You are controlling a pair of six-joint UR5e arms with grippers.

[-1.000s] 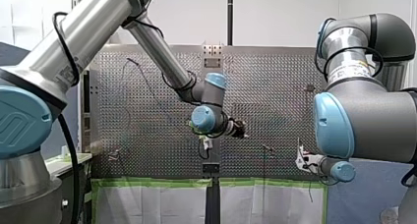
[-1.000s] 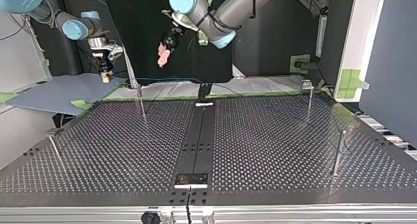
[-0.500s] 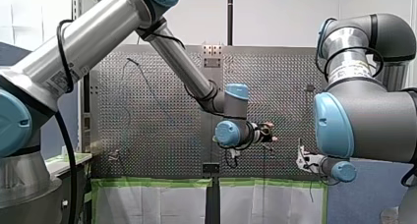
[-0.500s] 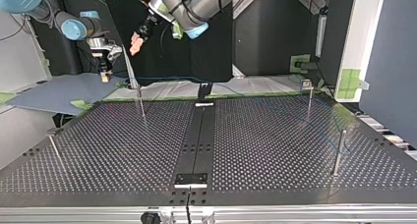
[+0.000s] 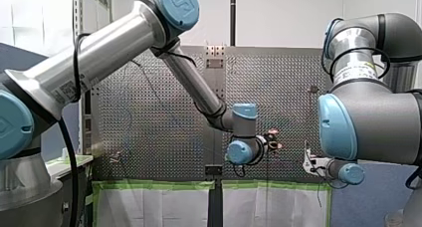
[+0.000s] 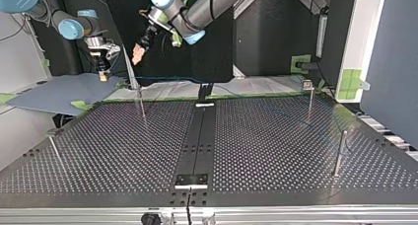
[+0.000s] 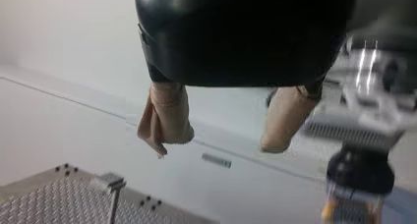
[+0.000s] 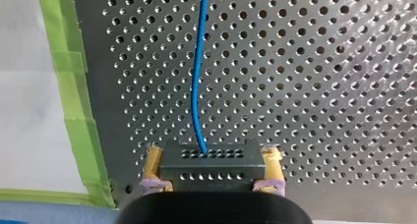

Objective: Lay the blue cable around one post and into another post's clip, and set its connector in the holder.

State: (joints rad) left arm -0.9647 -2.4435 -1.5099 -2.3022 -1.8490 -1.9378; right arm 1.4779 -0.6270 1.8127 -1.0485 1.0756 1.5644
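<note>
You have the desk (image 6: 276, 151) spread dark and perforated across the top view. The left arm (image 5: 114, 48) reaches past the middle of the front view, and the right arm (image 5: 368, 122) fills that view's 3 o'clock side. Green tape (image 8: 74, 86) edges the desk beside the right end effector (image 8: 212, 157).

The left end effector (image 7: 219, 145) hangs in the air at 11 o'clock in the top view, its beige pads spread apart. The right one sits near 10 o'clock there. Thin posts (image 6: 339, 153) stand on the desk at 9, 11, 1 and 3 o'clock.

The right end effector is pinching the black connector (image 8: 211, 167) between yellow pads. The blue cable (image 8: 196, 76) leaves the connector and runs ahead over the desk's holes.
</note>
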